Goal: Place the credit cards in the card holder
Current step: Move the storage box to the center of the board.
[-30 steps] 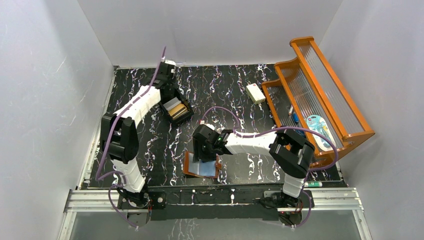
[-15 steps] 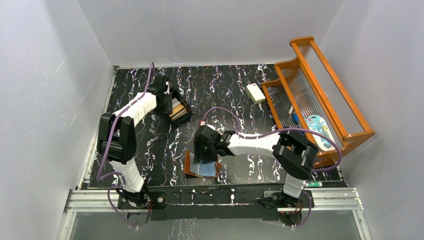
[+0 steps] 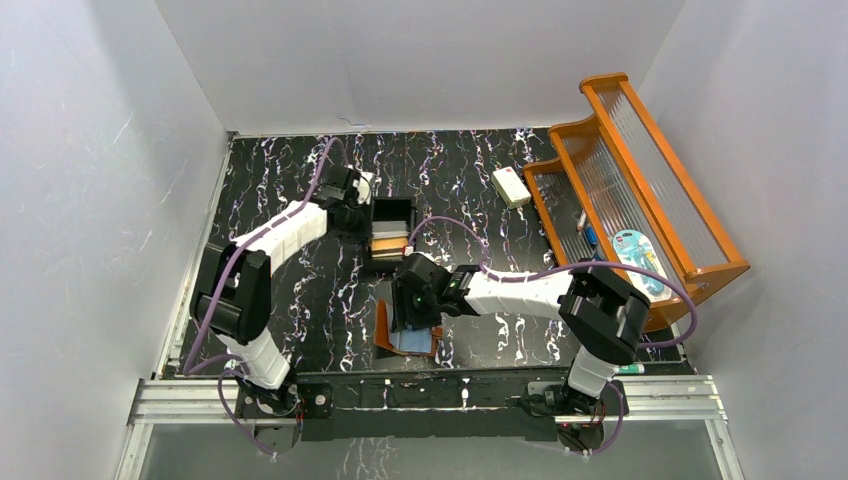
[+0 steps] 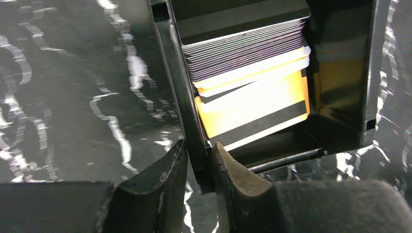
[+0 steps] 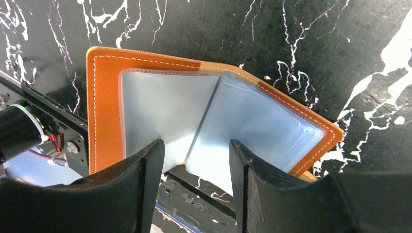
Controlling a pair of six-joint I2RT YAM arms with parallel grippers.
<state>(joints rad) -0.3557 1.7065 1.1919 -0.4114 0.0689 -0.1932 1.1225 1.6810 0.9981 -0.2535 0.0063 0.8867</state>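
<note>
Jaws of the left gripper [image 4: 198, 171] stand narrow, pinching a side wall of the box [image 4: 370, 73]. Inside it the cards [image 4: 243, 53] are stacked on edge, with an orange one nearest the camera. The right gripper [image 5: 194, 167] has its jaws wide, straddling the open holder [image 5: 104, 111] and its pale sleeves. The holder lies near the table's [image 3: 480, 170] six o'clock edge, the box just at its twelve.
</note>
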